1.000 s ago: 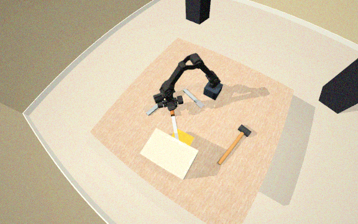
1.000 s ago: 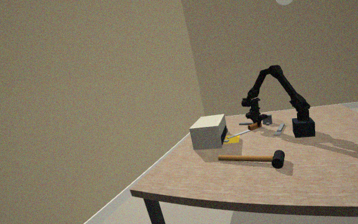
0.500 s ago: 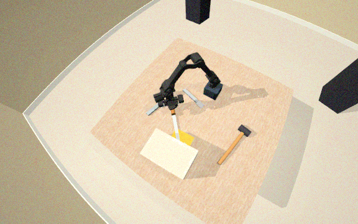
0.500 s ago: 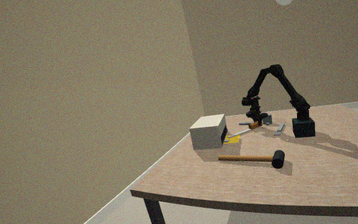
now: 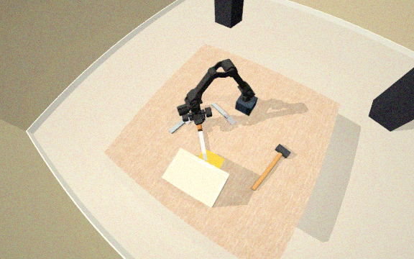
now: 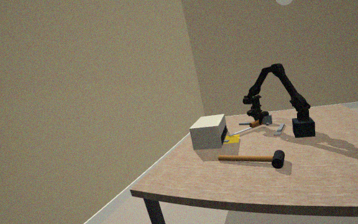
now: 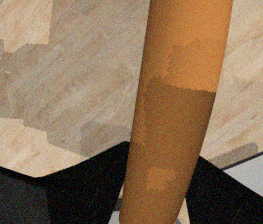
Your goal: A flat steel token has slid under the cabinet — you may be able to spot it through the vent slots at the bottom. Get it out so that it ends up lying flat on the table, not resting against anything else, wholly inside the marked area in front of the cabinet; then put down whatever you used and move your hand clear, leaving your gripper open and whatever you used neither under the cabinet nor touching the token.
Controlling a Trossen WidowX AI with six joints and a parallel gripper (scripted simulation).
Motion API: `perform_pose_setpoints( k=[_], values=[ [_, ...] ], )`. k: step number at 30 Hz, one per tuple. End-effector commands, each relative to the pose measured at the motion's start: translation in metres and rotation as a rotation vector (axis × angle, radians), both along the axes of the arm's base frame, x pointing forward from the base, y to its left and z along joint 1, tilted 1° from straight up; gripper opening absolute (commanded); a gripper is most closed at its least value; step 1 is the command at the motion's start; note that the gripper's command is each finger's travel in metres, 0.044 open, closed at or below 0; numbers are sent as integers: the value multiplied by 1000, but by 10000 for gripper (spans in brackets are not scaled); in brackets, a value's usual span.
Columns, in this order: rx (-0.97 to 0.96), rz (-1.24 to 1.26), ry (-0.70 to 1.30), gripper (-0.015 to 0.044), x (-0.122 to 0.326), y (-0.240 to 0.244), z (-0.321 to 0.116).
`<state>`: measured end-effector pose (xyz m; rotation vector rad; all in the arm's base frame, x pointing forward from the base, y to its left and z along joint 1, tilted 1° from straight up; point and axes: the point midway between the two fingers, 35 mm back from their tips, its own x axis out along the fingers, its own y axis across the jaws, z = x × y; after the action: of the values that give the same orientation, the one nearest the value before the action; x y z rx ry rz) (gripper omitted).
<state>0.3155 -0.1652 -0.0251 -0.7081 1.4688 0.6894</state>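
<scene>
The cream cabinet (image 5: pixel 196 178) (image 6: pixel 206 137) stands on the table, its dark front opening facing the yellow marked area (image 5: pixel 215 160) (image 6: pixel 234 139). My gripper (image 5: pixel 199 124) (image 6: pixel 258 122) (image 7: pixel 158 153) is shut on the orange-brown handle of a long tool. The tool's pale, narrow blade (image 5: pixel 202 142) (image 6: pixel 241 132) slopes down toward the cabinet, its far end over the yellow area close to the cabinet front. A small flat grey piece (image 6: pixel 226 141) shows at the cabinet's lower front edge in the exterior view; it may be the token, but I cannot tell for sure. The top view does not show it.
A mallet (image 5: pixel 269 169) (image 6: pixel 247 158) with a wooden handle and black head lies to the cabinet's side. A flat grey bar (image 5: pixel 223 113) (image 6: pixel 279 129) lies between the gripper and the arm's base. Another grey bar (image 5: pixel 177 126) (image 6: pixel 244 124) lies beside and partly beneath the gripper.
</scene>
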Motion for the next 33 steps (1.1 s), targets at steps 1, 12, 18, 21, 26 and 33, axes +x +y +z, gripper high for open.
perform_pose_setpoints(
  k=[1, 12, 18, 21, 26, 33],
  values=[
    [2, 2, -10, 0, -2, -5, 3],
    [1, 2, -9, 0, -11, -18, 3],
    [0, 2, -9, 0, -16, -25, 3],
    [0, 2, -9, 0, -18, -28, 3],
    [0, 2, -8, 0, -22, -34, 4],
    [-1, 2, -8, 0, -28, -43, 4]
  ],
)
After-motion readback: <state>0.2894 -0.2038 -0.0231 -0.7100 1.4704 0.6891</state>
